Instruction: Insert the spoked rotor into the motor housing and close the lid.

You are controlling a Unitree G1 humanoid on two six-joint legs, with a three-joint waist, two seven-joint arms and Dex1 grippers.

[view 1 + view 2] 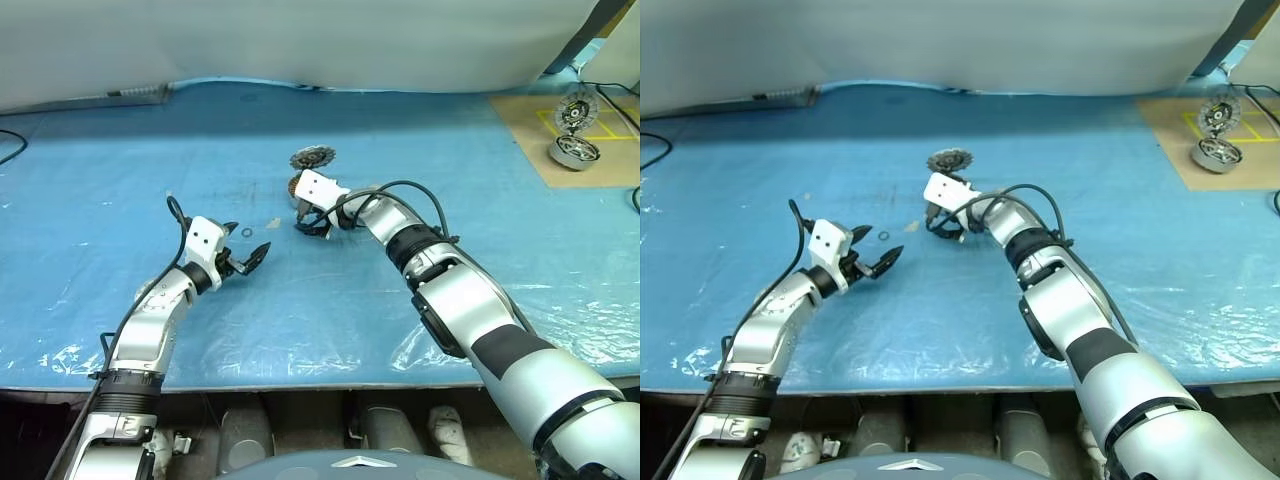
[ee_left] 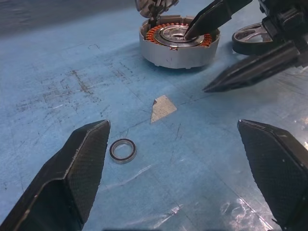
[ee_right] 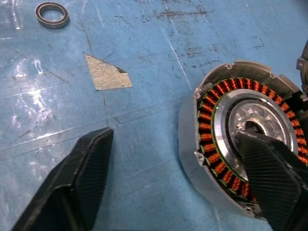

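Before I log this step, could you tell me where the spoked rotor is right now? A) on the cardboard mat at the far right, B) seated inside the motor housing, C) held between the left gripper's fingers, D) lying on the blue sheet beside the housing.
D: the spoked rotor lies flat on the blue sheet beside the motor housing, whose copper winding ring is uncovered.
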